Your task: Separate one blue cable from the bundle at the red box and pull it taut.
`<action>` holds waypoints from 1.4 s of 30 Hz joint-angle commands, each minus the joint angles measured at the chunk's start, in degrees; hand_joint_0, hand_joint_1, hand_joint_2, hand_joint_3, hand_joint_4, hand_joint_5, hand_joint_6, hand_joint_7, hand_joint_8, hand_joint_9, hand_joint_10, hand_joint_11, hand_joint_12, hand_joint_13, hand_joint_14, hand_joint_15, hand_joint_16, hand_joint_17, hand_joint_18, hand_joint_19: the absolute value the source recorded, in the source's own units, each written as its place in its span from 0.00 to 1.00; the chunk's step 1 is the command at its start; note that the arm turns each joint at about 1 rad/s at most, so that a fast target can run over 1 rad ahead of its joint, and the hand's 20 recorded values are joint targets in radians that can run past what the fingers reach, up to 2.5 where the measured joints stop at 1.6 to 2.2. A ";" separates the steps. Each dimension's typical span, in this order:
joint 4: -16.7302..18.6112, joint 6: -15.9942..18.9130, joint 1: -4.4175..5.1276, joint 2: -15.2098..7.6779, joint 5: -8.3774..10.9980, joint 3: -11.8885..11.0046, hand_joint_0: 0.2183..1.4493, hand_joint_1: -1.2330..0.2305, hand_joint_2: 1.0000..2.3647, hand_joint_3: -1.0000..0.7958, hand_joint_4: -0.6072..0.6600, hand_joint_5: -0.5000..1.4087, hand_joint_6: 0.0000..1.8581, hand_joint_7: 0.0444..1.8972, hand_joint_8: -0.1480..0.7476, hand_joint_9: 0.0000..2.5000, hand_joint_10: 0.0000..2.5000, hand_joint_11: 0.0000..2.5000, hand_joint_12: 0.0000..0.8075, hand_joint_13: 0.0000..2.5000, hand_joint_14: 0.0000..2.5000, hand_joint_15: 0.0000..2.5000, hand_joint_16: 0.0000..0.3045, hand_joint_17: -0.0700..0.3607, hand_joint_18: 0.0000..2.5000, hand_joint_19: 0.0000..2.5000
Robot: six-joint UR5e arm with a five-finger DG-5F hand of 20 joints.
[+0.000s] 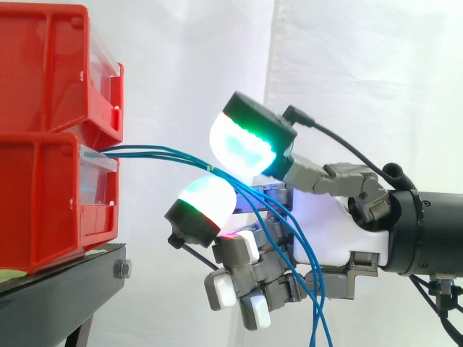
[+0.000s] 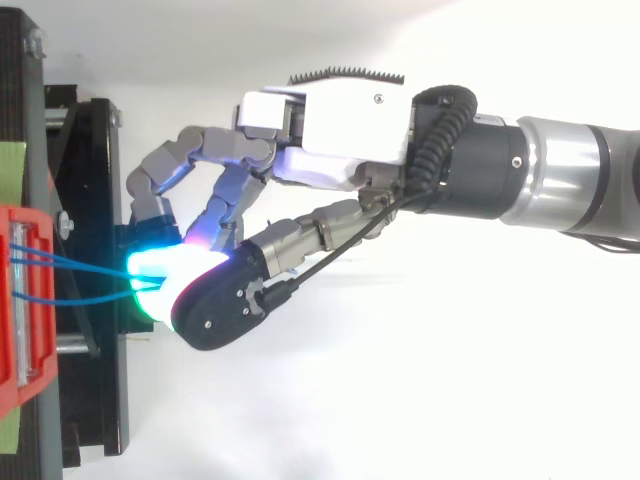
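Several thin blue cables (image 1: 159, 153) leave the front of the lower red bin (image 1: 43, 210) and run right in a loose bundle. In the top view the blue cables (image 2: 80, 265) cross from the red bin (image 2: 15, 300) to the glowing pads. My hand (image 1: 333, 231) comes in from the right. One green-white fingertip (image 1: 246, 141) sits just above the bundle and another (image 1: 206, 202) just below it, with the cables between them. Past the fingertips the cables hang down in front of the palm and leave the view's bottom edge. The hand's (image 2: 340, 130) other fingers curl below.
A second red bin (image 1: 43, 72) is stacked on the lower one. Both rest on the black stand (image 1: 58, 289), whose frame (image 2: 95, 200) lies under the fingertips in the top view. A white curtain hangs behind.
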State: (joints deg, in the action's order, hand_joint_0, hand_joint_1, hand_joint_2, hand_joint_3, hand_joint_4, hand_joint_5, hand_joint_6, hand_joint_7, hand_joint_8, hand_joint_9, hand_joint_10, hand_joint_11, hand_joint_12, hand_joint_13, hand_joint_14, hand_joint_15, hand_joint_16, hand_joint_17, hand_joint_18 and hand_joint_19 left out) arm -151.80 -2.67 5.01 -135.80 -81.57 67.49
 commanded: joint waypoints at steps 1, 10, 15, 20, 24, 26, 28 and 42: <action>-0.87 -0.06 0.00 0.01 0.62 -0.17 0.33 0.32 0.01 0.33 0.49 0.18 0.46 0.63 0.51 0.42 0.01 0.40 0.50 0.38 0.01 0.29 0.17 0.43 0.36 0.35; -0.52 0.03 0.09 0.01 0.53 -0.17 0.45 0.21 0.00 0.32 0.42 0.17 0.48 0.64 0.49 0.41 0.01 0.41 0.48 0.37 0.01 0.29 0.16 0.42 0.35 0.32; -0.52 0.12 0.17 0.01 0.27 -0.17 0.38 0.22 0.00 0.28 0.50 0.17 0.49 0.58 0.49 0.41 0.01 0.41 0.48 0.37 0.01 0.28 0.16 0.42 0.36 0.32; -0.52 0.12 0.26 0.01 0.27 -0.17 0.22 0.29 0.00 0.28 0.54 0.17 0.48 0.55 0.53 0.42 0.01 0.40 0.54 0.38 0.01 0.29 0.18 0.46 0.38 0.33; -0.52 0.12 0.35 0.01 0.27 -0.17 0.23 0.35 0.00 0.28 0.54 0.18 0.47 0.53 0.53 0.43 0.01 0.39 0.53 0.39 0.01 0.28 0.18 0.45 0.38 0.33; -0.52 0.12 0.26 0.01 0.27 -0.17 0.24 0.40 0.00 0.28 0.54 0.18 0.47 0.54 0.53 0.43 0.01 0.39 0.53 0.39 0.01 0.28 0.18 0.45 0.38 0.33; -0.52 0.12 0.26 -0.08 0.27 -0.17 0.24 0.42 0.00 0.28 0.54 0.18 0.47 0.55 0.53 0.44 0.01 0.39 0.53 0.40 0.01 0.28 0.18 0.45 0.38 0.33; -0.52 0.20 0.26 0.01 0.18 -0.17 0.37 0.25 0.01 0.41 0.44 0.18 0.48 0.63 0.51 0.43 0.01 0.41 0.50 0.39 0.01 0.29 0.16 0.42 0.38 0.35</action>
State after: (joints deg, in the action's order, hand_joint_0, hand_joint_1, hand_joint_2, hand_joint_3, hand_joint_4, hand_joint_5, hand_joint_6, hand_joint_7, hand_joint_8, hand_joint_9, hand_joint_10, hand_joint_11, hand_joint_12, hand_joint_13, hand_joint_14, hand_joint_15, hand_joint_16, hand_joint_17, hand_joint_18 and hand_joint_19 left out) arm -152.31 -2.46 5.28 -135.81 -81.38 67.31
